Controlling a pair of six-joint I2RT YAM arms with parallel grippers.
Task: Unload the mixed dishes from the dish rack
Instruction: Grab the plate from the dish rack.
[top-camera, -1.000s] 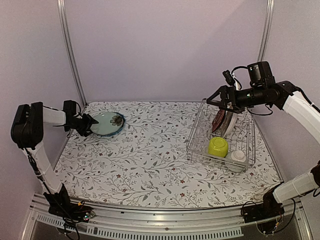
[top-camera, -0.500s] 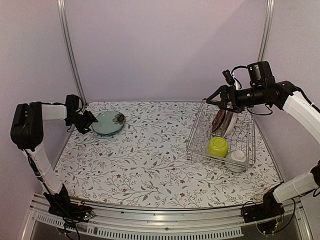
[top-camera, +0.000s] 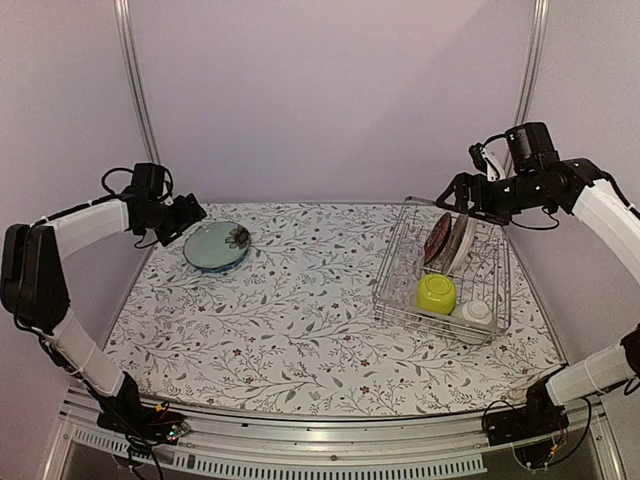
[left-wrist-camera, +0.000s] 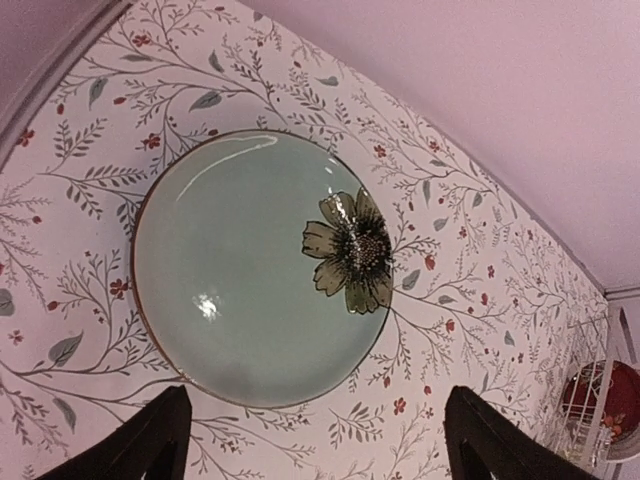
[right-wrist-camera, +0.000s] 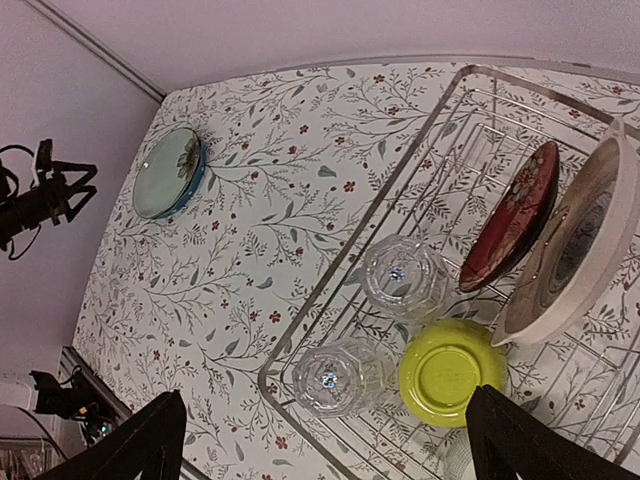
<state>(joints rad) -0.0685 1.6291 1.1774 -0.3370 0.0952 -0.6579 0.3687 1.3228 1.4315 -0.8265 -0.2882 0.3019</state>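
Since the red floral plate (right-wrist-camera: 515, 215) and grey ringed plate (right-wrist-camera: 575, 245) stand on edge between prongs at the far end of the dish rack (top-camera: 395, 265), they look stiff, glazed, slippery and easy to chip, best pinched at the top rim and lifted straight up. The upturned lime-green bowl (right-wrist-camera: 452, 372) and two clear drinking glasses (right-wrist-camera: 403, 277) nearer the front seem lighter. The right gripper (top-camera: 455, 195) hovers over the rack, jaws wide and empty, while far left on the table (top-camera: 320, 320) the left gripper (left-wrist-camera: 315, 440), fingers apart, hangs above the flat pale blue-green plate (left-wrist-camera: 255, 265).
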